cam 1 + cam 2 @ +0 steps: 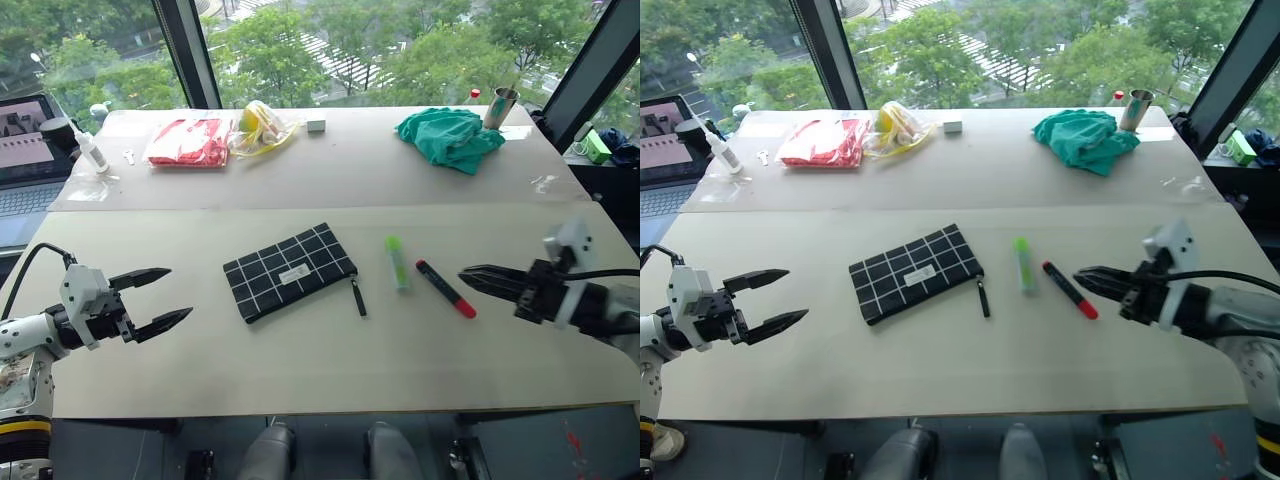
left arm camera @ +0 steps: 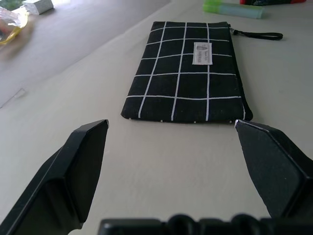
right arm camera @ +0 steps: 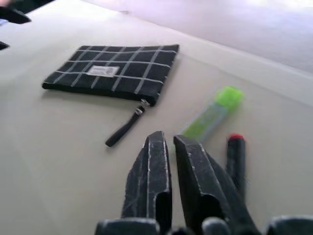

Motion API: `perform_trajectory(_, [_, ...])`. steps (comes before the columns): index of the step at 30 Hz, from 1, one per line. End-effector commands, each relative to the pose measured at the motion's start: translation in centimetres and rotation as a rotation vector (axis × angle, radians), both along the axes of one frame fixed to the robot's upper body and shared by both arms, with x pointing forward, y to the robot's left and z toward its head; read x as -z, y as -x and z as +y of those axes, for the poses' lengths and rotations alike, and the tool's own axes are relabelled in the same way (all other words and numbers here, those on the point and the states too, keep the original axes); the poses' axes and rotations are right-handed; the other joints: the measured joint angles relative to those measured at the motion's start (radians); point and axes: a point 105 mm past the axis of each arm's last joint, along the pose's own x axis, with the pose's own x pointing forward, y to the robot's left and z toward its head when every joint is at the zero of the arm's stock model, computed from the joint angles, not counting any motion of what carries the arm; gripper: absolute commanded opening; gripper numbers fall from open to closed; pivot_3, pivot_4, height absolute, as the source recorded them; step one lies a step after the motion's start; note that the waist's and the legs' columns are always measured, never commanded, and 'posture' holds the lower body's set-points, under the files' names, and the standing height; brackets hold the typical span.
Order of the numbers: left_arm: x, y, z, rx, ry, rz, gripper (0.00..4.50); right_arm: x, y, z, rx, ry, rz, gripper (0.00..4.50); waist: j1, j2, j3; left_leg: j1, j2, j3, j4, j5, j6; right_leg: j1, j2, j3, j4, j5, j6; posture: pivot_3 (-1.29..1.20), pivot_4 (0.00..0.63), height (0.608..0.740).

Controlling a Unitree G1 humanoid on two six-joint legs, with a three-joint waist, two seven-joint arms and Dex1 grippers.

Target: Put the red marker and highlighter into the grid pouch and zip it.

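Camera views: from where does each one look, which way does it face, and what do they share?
Left and right eye views: head, looking down over the table; both arms show, left gripper open, right gripper shut.
Left wrist view: low along its spread fingers toward the grid pouch.
Right wrist view: along closed fingers at the highlighter and red marker.
Shared: pouch, highlighter and marker.

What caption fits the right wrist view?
Shut right gripper above the table, empty, near the red marker, the highlighter and the grid pouch.
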Motion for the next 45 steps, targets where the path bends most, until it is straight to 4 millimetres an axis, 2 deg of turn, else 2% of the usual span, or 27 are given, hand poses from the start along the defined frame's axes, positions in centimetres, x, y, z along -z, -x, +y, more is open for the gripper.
perform_trajectory(1, [0.0,0.3,-0.5,0.052,-0.051,-0.013,4.50,0.6,-1.5,3.6,-0.077,0.039,-0.021,0.04,-0.001,0.000,0.000,0.000,0.000,0.000,0.000,0.000,0.000,0.000,0.000,0.000,0.000,0.000,0.000,0.00,0.150,0.740])
perform_trajectory(6, [1.5,0.3,-0.6,0.104,-0.195,0.006,4.50,0.7,-5.5,9.8,-0.135,0.135,-0.116,0.04,-0.010,0.000,0.000,0.000,-0.001,0.000,0.001,0.000,-0.001,-0.002,0.000,0.000,0.001,0.000,0.000,0.00,0.150,0.740])
perform_trajectory(8, [1.8,-0.1,-0.7,0.117,-0.247,-0.014,4.50,0.5,-6.9,11.6,-0.131,0.164,-0.142,0.04,-0.016,0.000,0.000,0.000,0.000,-0.001,0.001,0.001,-0.001,-0.003,0.000,0.000,0.002,0.000,0.000,0.00,0.150,0.740])
perform_trajectory(14, [2.2,-1.2,-1.8,0.146,-0.284,-0.058,4.50,1.6,-9.7,14.0,-0.092,0.252,-0.146,0.04,-0.021,0.000,0.000,-0.004,-0.002,-0.003,0.001,0.006,-0.011,-0.007,0.000,-0.002,0.005,0.001,0.000,0.00,0.150,0.740])
perform_trajectory(16, [2.4,-1.3,-2.0,0.158,-0.301,-0.070,4.50,2.8,-9.6,14.3,-0.116,0.303,-0.135,0.04,-0.024,0.000,0.000,-0.006,-0.002,-0.003,0.001,0.007,-0.011,-0.009,-0.001,-0.002,0.009,0.001,0.000,0.00,0.150,0.740])
perform_trajectory(18, [2.6,-1.4,-2.2,0.169,-0.316,-0.076,4.50,4.9,-9.7,14.0,-0.112,0.405,-0.112,0.04,-0.030,0.000,0.000,-0.010,-0.002,-0.003,0.004,0.007,-0.011,-0.014,-0.001,-0.002,0.014,0.001,0.000,0.00,0.150,0.740])
perform_trajectory(21, [2.6,-1.7,-2.5,0.176,-0.321,-0.093,4.50,7.2,-11.1,12.3,-0.026,0.584,-0.126,0.04,-0.043,0.000,0.000,-0.012,-0.003,-0.003,0.005,0.007,-0.012,-0.018,-0.001,-0.002,0.017,0.001,0.000,0.00,0.150,0.740])
perform_trajectory(26, [2.7,-2.1,-3.1,0.214,-0.375,-0.108,4.50,7.1,-12.1,12.2,0.026,0.577,-0.121,0.04,-0.044,0.000,-0.001,-0.010,-0.003,-0.004,0.007,0.006,-0.009,-0.016,-0.001,-0.002,0.016,0.001,0.001,0.00,0.150,0.740])
perform_trajectory(31, [4.4,-3.6,-3.8,0.238,-0.547,-0.163,4.50,7.2,-11.9,12.9,0.014,0.565,-0.129,0.04,-0.041,0.000,-0.002,-0.009,-0.003,-0.005,0.010,0.005,-0.008,-0.015,0.000,-0.003,0.018,0.001,0.001,0.00,0.150,0.740])
perform_trajectory(35, [3.7,-5.7,-6.5,0.220,-0.518,-0.304,4.50,7.3,-11.7,13.0,0.014,0.550,-0.123,0.04,-0.032,0.001,-0.005,-0.008,-0.004,-0.005,0.012,0.005,-0.008,-0.014,0.000,-0.003,0.020,0.001,0.001,0.00,0.150,0.740])
perform_trajectory(39, [4.0,-5.8,-8.0,0.258,-0.491,-0.340,4.50,7.3,-11.3,13.1,0.010,0.538,-0.118,0.04,-0.033,0.001,-0.005,-0.009,-0.004,-0.005,0.013,0.004,-0.007,-0.015,0.000,-0.002,0.021,0.001,0.001,0.00,0.150,0.740])
perform_trajectory(40, [3.8,-5.8,-8.3,0.259,-0.473,-0.352,3.98,7.3,-11.3,13.1,0.013,0.535,-0.114,0.00,-0.034,0.001,-0.005,-0.009,-0.004,-0.005,0.013,0.004,-0.007,-0.015,0.000,-0.002,0.022,0.001,0.001,0.00,0.150,0.740])
perform_trajectory(41, [3.6,-5.9,-8.7,0.262,-0.452,-0.362,3.84,7.4,-11.3,13.0,0.014,0.536,-0.112,0.00,-0.034,0.001,-0.005,-0.009,-0.004,-0.005,0.013,0.004,-0.007,-0.015,0.000,-0.002,0.022,0.001,0.001,0.00,0.150,0.740])
perform_trajectory(45, [3.8,-5.6,-9.1,0.305,-0.444,-0.355,2.31,7.5,-11.3,12.8,0.022,0.537,-0.108,0.00,-0.035,0.001,-0.005,-0.010,-0.004,-0.006,0.013,0.004,-0.007,-0.015,-0.001,-0.002,0.021,0.001,0.001,0.00,0.150,0.740])
